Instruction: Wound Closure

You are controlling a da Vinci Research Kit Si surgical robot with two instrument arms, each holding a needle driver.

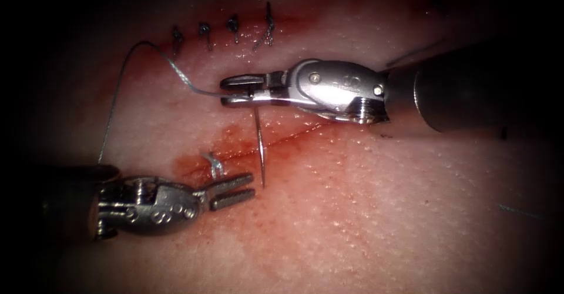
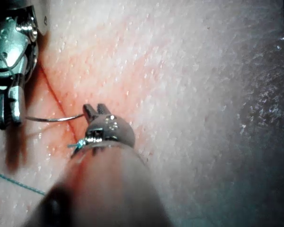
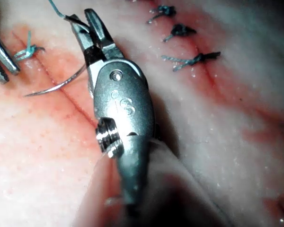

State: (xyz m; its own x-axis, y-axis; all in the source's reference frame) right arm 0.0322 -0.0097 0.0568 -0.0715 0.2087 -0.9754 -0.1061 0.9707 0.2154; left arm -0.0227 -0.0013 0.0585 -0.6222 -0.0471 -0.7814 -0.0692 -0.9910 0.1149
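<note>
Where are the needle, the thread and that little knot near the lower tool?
needle (image 1: 260, 147): endoscope view, mid-shaft, hanging from the right end effector (image 1: 235, 91).
thread (image 1: 111, 112): endoscope view, on its long arc left of the needle.
knot (image 1: 215, 166): endoscope view, on the stitch beside the left end effector (image 1: 234, 191).

Pale pink pebbled pork tissue (image 1: 382, 211), stained red around the thin dark-red cut (image 1: 294, 132) at frame centre. Dark blue-black knotted stitches (image 1: 235, 28) in a row, upper left. Thin grey-teal thread (image 1: 114, 94). Slim silver steel needle (image 1: 260, 150). Shiny silver metal tools, dark grey shafts.
</note>
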